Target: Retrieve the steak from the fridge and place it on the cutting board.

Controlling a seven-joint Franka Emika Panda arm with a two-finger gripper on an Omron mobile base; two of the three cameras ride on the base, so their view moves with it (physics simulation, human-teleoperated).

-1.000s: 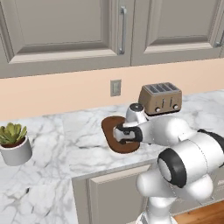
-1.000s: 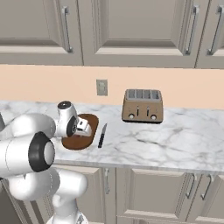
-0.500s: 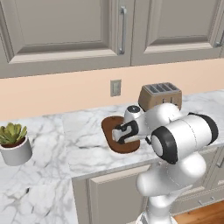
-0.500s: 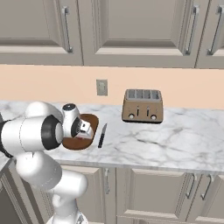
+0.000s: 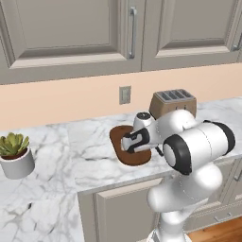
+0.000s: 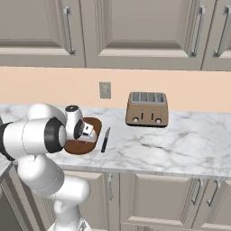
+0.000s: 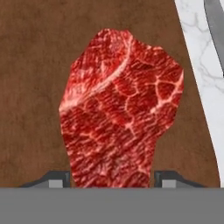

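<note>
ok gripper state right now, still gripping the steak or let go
Gripper: jaws stand on either side of the steak, which lies on the cutting board; whether they are still pressing on it or have let go cannot be told.

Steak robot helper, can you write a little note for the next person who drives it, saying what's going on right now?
Gripper: low over the cutting board, fingertips on either side of the steak. Whether the jaws have let go cannot be told.
Steak: over the board's brown surface in the hand view; it looks set down there.
Board: on the marble counter, a knife beside it, the toaster further along.
Done: steak brought to the board.
Left: confirm release, then lift the gripper straight up and clear.
</note>
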